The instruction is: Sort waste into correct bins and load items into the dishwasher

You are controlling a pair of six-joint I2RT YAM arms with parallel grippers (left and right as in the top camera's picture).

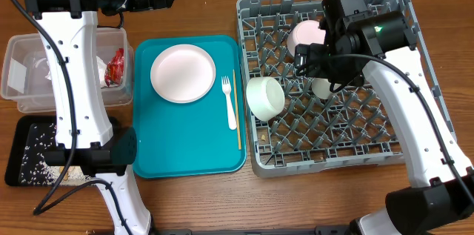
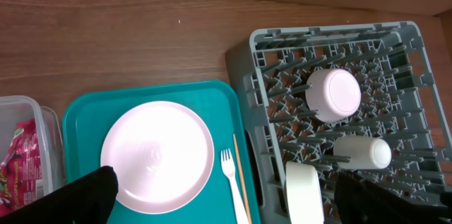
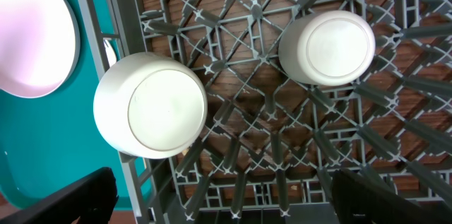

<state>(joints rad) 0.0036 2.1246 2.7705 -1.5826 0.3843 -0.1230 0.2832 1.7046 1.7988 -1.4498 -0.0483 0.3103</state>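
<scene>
Right pincer (image 3: 224, 206) over the grey rack, cup (image 1: 322, 89) half-hidden

Left arm (image 1: 78, 87) and right arm (image 1: 415, 127): white shells, black joint housings, thin black cables (image 1: 62, 72), small green lights (image 1: 379, 29).

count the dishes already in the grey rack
3 in the dish rack: back bowl toward its far side, edge bowl at the rim beside the teal tray, small cup mid-rack. The right arm covers part, so more may be hidden.
</scene>
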